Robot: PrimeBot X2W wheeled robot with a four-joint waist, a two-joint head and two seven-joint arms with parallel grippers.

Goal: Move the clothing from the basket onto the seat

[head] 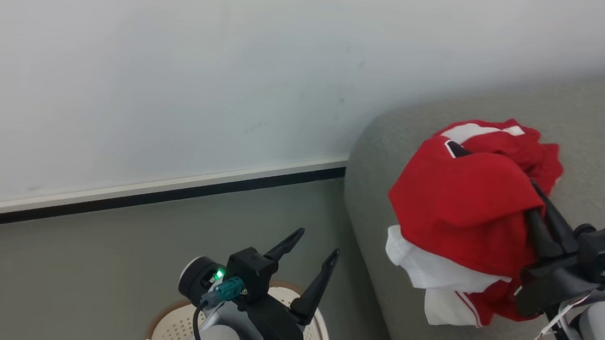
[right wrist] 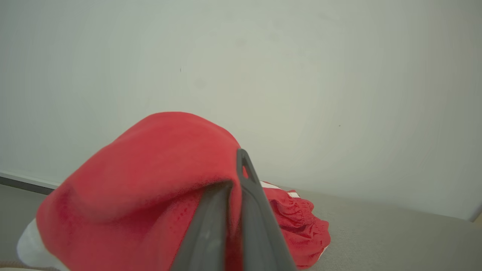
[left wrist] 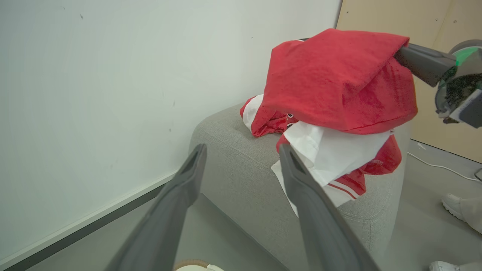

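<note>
At 6 o'clock in my head view the basket (head: 165, 325) is cut by the bottom edge and half covered by my left gripper (head: 318, 241) and its wrist. My right gripper (head: 537, 195) has its tips buried in the clothing (head: 458, 205), whose dark lettering is a scrap I cannot read. The seat (head: 393, 139) runs off at 3 o'clock. In the left wrist view, a shoe (left wrist: 453, 205) at 4 o'clock is clipped.
</note>
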